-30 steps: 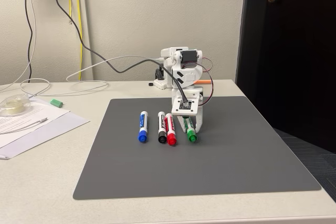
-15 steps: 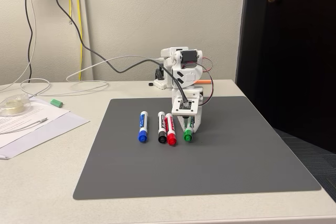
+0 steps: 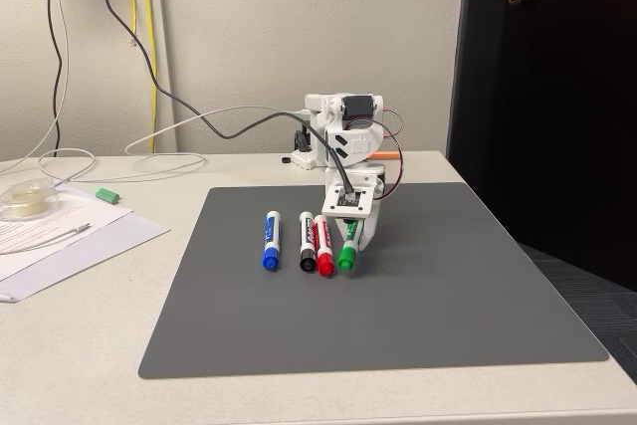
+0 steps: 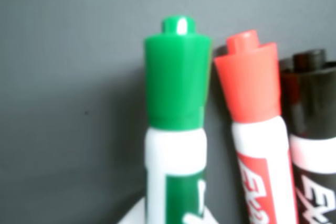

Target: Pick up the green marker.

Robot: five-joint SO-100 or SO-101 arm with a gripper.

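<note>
I see the green marker (image 3: 348,248) on the grey mat (image 3: 448,286) just right of the red marker (image 3: 323,244), my tool (image 3: 354,238) apparently closed on its barrel; light, stiff, slick plastic, so I'd grip mid-barrel.

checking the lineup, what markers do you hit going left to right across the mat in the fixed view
blue marker → black marker → red marker → green marker, the last one under the claw
</note>
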